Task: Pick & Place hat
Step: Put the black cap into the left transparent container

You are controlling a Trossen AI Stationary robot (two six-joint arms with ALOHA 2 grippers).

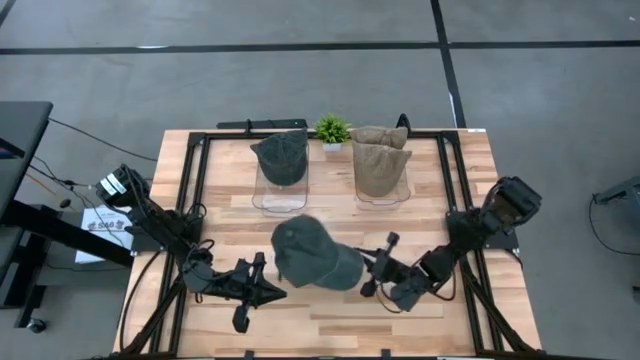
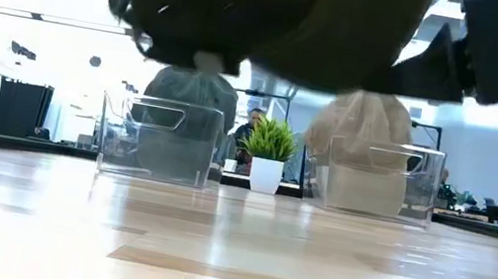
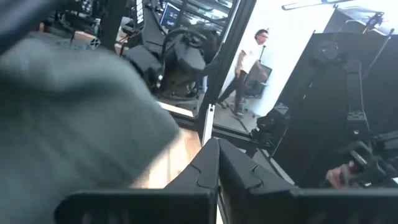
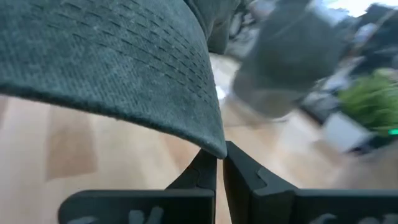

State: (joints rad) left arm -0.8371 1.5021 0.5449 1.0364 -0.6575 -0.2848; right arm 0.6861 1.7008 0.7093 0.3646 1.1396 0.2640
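A dark green hat (image 1: pixel 315 255) hangs above the middle of the table, near the front edge. In the low view the hat (image 2: pixel 249 9) shows clear of the wood. My right gripper (image 1: pixel 368 272) reaches in from the table's right and is shut on the hat's brim. My left gripper (image 1: pixel 272 290) stands at the hat's left side. Its fingers (image 3: pixel 208 168) are shut, with the hat's cloth (image 3: pixel 74 112) close beside them. My right gripper pinches the edge of the hat's brim (image 4: pixel 214 144) between its two fingers, at their free ends. It comes about level from the table's right. The hat is lifted clear of the table and spreads away from the fingers. Whether my left gripper touches the hat, I cannot tell.
Two clear bins stand at the far side. The left bin (image 1: pixel 262 198) holds dark green hats (image 1: pixel 280 158). The right bin (image 1: pixel 385 200) holds tan hats (image 1: pixel 380 160). A small potted plant (image 1: pixel 332 128) stands between them. People show in the room beyond the table.
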